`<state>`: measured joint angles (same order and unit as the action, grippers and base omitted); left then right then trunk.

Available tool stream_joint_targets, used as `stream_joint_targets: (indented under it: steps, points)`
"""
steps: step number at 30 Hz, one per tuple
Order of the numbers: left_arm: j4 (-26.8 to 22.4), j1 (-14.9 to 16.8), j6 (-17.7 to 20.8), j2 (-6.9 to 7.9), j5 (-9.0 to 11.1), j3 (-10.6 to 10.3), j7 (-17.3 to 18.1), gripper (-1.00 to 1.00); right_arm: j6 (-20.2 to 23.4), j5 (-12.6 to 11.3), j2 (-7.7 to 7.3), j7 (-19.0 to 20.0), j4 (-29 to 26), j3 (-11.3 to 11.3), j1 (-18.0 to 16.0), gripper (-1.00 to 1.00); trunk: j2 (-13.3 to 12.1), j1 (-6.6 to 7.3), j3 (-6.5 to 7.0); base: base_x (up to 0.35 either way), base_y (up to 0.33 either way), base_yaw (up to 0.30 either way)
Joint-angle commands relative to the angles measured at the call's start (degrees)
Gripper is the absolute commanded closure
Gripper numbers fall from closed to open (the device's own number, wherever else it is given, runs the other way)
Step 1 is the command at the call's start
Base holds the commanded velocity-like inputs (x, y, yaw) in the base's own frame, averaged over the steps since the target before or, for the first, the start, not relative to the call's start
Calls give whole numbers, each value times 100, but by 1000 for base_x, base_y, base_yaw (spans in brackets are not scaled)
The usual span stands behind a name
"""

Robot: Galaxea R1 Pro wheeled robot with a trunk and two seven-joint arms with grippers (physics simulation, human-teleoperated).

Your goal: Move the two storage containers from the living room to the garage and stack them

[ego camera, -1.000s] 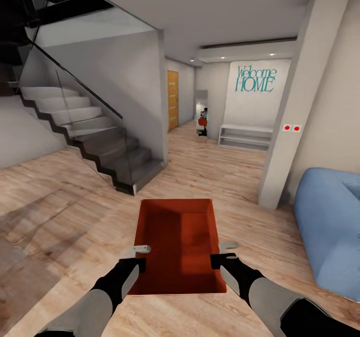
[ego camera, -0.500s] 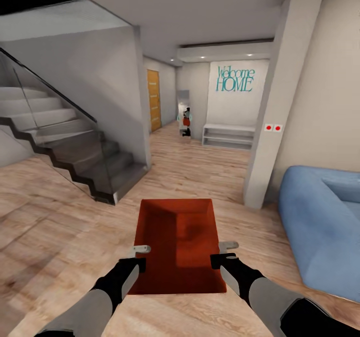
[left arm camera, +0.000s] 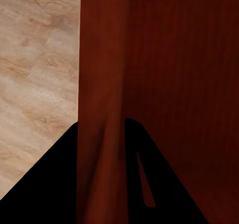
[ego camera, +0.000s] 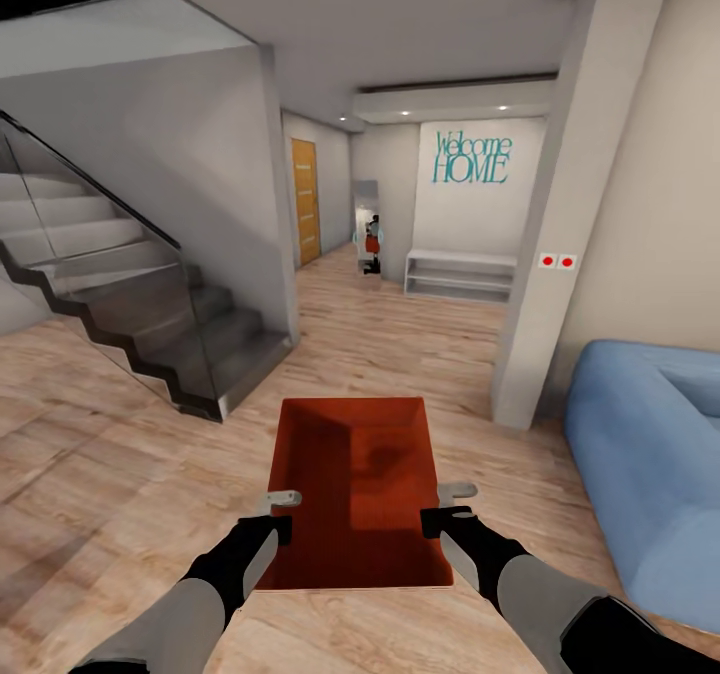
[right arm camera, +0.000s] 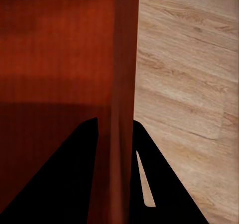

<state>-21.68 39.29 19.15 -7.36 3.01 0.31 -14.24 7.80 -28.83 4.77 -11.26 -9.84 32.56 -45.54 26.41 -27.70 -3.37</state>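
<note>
One red-orange storage container carried over the living room's wood-plank floor, left end effector and right end effector each clamped on a side wall. Ahead, teal wall lettering: "Welcome HOME".

Wood-plank floor, grey staircase, blue sofa, orange door

You can read one sign: teal cut-out lettering spelling "Welcome HOME" in two lines, on the plain white far wall, directly above the low white open-shelf bench.
</note>
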Motion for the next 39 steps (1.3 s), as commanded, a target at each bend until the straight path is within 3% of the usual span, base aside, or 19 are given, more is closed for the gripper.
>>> stream_joint_targets:
  steps: [1, 25, 39]
  points:
    - [6, -1, 36, 121, 59, 4, -44, 100, -147, 61, -55, -35, -27, -21, -8, 100, 12, -6, -12, 322, 0, 0]
    - [6, -1, 36, 121, 59, 3, -44, 100, -147, 61, -46, -35, -27, -21, -8, 100, 12, -6, -12, 322, 0, -1]
    - [6, -1, 36, 121, 59, 3, -44, 100, -147, 61, -37, -35, -27, -21, -8, 100, 12, -6, -12, 322, 0, -102]
